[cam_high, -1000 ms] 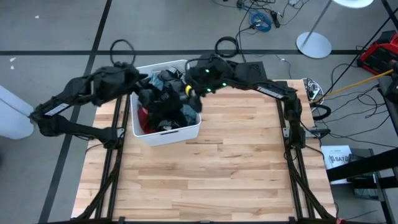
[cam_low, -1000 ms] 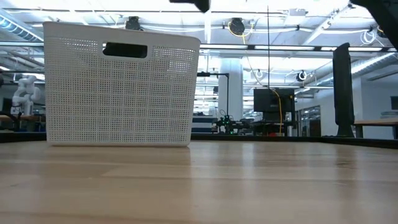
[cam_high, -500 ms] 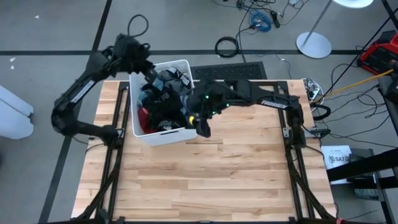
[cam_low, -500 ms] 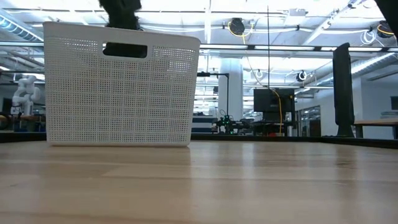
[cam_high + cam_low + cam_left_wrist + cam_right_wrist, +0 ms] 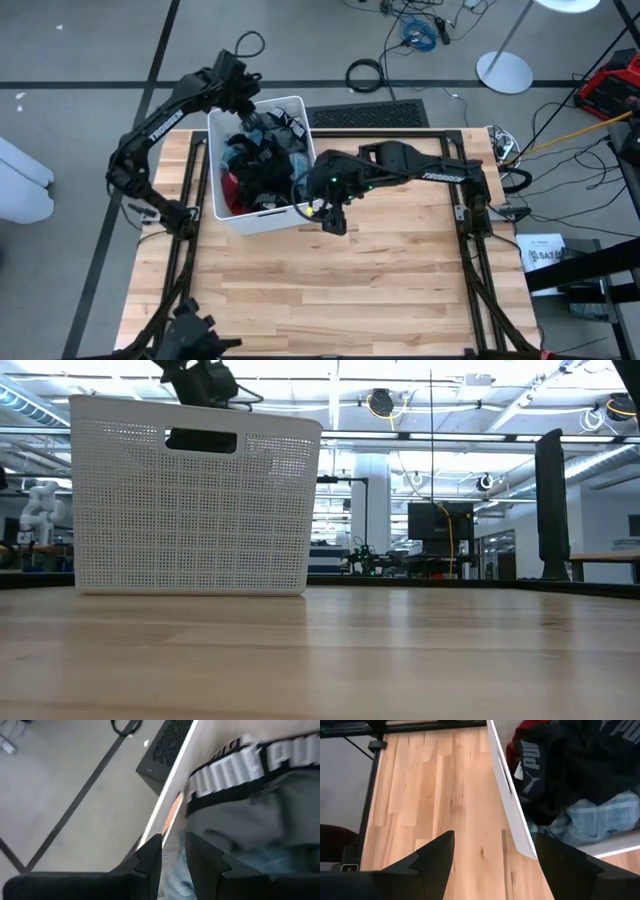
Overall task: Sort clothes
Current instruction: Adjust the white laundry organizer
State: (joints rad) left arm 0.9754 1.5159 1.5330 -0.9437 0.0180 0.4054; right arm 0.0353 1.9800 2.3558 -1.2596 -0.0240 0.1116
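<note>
1. Right gripper [image 5: 334,222] sits high over the bare table [image 5: 400,290], just beside the bin's [image 5: 268,216] near wall. Fingers spread wide, nothing between them. The wrist view shows the wall running between the two fingers, so my read is it's lined up to grab or steady the rim.
2. If so: close on the wall only. The light blue garment [image 5: 592,817] lies right against that wall inside, don't trap it.
3. Clothes [image 5: 262,165] are all in the bin, none on the table: mostly black and dark grey, some red [image 5: 231,188] at the left wall.
4. Left gripper [image 5: 243,92] is at the bin's far left corner, fingers narrowly apart, straddling the rim. Fabric shows between them; can't tell if it's pinched.
5. Lift one garment, slowly, with the bin braced.
</note>
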